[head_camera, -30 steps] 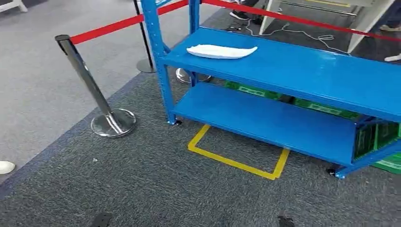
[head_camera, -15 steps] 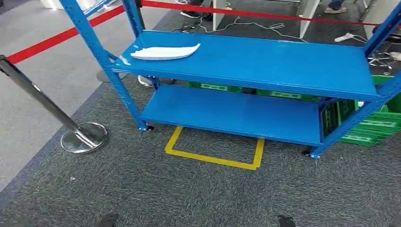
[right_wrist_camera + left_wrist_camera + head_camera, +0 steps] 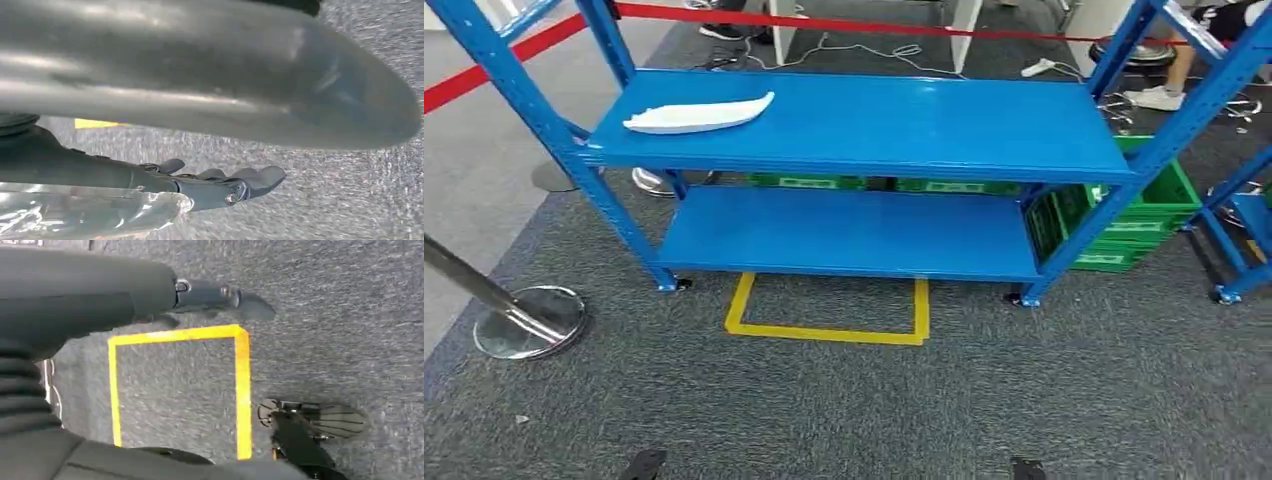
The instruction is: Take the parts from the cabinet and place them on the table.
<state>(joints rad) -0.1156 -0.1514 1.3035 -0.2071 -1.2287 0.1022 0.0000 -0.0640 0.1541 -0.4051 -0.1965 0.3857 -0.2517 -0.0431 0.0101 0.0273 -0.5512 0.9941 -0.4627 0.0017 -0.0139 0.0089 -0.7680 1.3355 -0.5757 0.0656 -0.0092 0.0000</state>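
Grey carpet floor (image 3: 824,410) under you, lighter grey floor off to the left. Nearest you on the carpet, a yellow tape square (image 3: 829,312) sits just in front of the blue shelf rack (image 3: 864,150), its far side touching the rack's lower shelf edge. A chrome stanchion (image 3: 514,315) stands at the left on its round base, post leaning out of frame.

Your left hand (image 3: 215,295) hangs over the carpet beside the tape square, dark fingers straight out, nothing in them. Your right hand (image 3: 220,185) also hangs over the carpet, fingers extended and a little apart, grasping nothing; clear plastic wrap (image 3: 90,212) covers the wrist part next to it.

The white part (image 3: 696,114) lies flat on the rack's upper shelf, at the left end near the far-left corner. Lower shelf is bare blue. Green crates (image 3: 1139,215) sit on the floor behind the rack's right end. Past the rack a red barrier belt (image 3: 844,22) runs across, cables on the floor beyond, and a person's shoe (image 3: 1159,97) at far right.
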